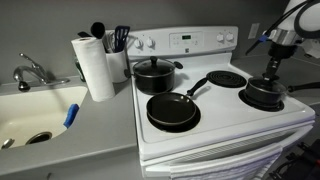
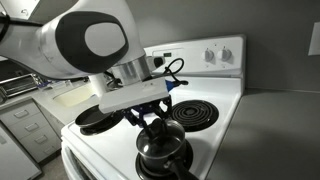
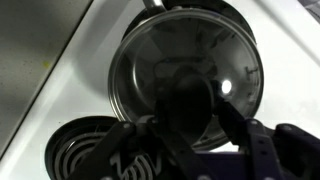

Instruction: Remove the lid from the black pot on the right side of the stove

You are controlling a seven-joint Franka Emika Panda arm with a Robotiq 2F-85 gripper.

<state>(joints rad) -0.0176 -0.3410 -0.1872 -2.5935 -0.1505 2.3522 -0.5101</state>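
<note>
Under my gripper, the lid hides the pot's contents; whether I clamp its shadowed knob, I cannot tell.

This is a kitchen. A white stove with coil burners stands beside a counter with a sink, faucet and paper towel roll.
</note>
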